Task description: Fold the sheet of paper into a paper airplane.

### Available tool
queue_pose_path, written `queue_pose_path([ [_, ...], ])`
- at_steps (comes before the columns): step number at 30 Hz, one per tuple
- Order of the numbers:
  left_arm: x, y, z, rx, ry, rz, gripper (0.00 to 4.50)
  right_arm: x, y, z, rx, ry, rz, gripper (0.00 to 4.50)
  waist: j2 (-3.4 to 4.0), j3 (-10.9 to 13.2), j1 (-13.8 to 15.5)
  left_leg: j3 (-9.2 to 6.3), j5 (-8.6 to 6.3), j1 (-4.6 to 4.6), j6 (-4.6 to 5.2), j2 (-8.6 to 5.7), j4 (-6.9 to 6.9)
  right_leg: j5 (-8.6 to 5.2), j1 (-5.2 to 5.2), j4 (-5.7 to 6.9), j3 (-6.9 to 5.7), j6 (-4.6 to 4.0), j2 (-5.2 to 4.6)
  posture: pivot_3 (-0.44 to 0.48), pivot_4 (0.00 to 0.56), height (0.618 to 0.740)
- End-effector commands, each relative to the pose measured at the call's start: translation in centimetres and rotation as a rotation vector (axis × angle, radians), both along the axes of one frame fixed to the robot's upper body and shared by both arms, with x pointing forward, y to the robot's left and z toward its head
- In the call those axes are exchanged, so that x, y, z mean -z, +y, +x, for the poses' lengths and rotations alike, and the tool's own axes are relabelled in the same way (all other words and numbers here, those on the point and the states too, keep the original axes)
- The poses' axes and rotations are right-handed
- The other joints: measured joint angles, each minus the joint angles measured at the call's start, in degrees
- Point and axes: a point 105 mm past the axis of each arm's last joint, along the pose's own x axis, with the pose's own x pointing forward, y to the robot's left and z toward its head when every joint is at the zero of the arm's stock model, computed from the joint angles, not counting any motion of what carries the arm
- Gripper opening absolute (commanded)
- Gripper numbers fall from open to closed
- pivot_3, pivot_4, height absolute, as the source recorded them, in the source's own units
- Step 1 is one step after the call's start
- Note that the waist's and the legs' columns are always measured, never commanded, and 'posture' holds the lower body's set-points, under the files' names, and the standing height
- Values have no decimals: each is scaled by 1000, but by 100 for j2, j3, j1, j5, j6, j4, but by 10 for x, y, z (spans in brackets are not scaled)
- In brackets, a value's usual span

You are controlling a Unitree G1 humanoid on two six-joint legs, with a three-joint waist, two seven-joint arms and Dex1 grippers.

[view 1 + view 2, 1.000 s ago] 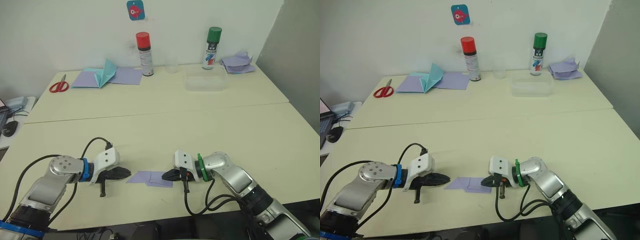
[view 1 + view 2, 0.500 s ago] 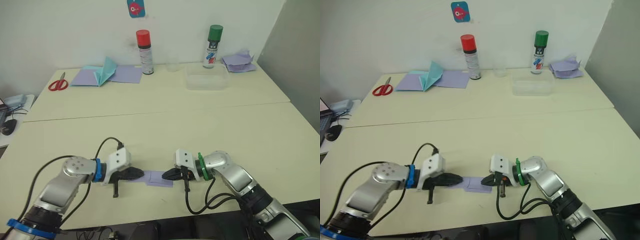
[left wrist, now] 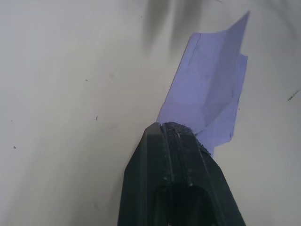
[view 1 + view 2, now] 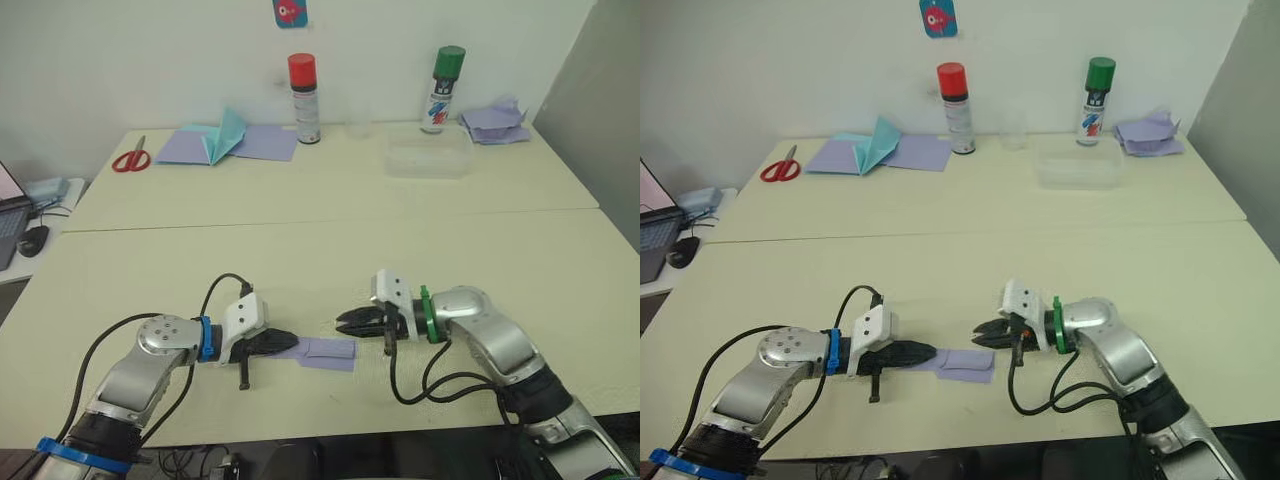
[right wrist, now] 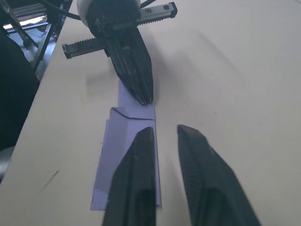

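- Folded sheet of paper (image 4: 325, 352) lies flat near table's (image 4: 300, 260) front edge, between both grippers.
- Left gripper (image 4: 288, 342): fingers closed, pressing on paper's left end.
- Right gripper (image 4: 343, 321): fingers slightly apart, holding nothing, just above paper's right end.

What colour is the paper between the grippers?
Pale lavender paper, clearest in the left wrist view.

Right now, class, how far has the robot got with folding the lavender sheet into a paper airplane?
Done: the sheet of paper lies flat as a narrow creased strip. In hand: the left gripper is shut and pressing on one end, while the right gripper hangs slightly open at the other end. Left: opening the wings.
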Motion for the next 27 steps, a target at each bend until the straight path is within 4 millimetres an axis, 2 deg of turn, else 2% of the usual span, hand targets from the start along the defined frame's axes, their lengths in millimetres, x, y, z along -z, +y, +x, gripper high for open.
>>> queue_pose_path([
  [1,-36,5,-9,48,-103,-24,1307,-12,0,-8,-23,-60,48,2298,-3,12,-4,2,-1,0,-3,-1,-2,0,-2,-3,-2,0,-9,0,150,740],
  [4,-50,4,-21,78,-113,-47,2251,-3,0,-12,-34,-60,43,3387,-6,36,-33,11,-11,-2,-9,-2,-4,0,-14,-7,-2,0,-16,0,150,740],
  [6,-54,4,-30,101,-117,-52,3005,4,2,-12,-53,-100,26,3427,-8,49,-41,19,-18,-1,3,-5,-3,-1,-14,-8,1,0,-20,0,150,740],
  [11,-47,10,-41,106,-162,-30,4487,14,9,-6,-67,-186,9,3427,-18,68,-36,25,-21,1,6,-3,-2,-1,-14,-6,-1,0,-19,0,150,740],
  [18,-32,14,-51,67,-195,-26,4487,29,15,-5,-111,-285,-11,3427,-24,75,-30,28,-21,1,6,-4,-1,0,-12,-8,0,0,-18,0,150,740],
  [23,-38,9,-51,41,-232,-56,4487,31,17,-4,-135,-351,-10,3427,-24,75,-30,28,-21,2,6,-4,-1,0,-11,-6,-1,0,-14,0,150,740],
  [26,-41,9,-46,10,-249,-73,4500,30,18,-4,-142,-376,-1,2867,-24,74,-30,28,-21,4,6,-2,-1,0,-11,-4,0,0,-8,0,150,740],
  [27,-41,9,-44,-4,-250,-79,4500,29,18,-3,-143,-386,-2,2543,-24,74,-30,28,-21,4,6,-2,-1,0,-10,-3,0,0,-4,0,150,740],
])
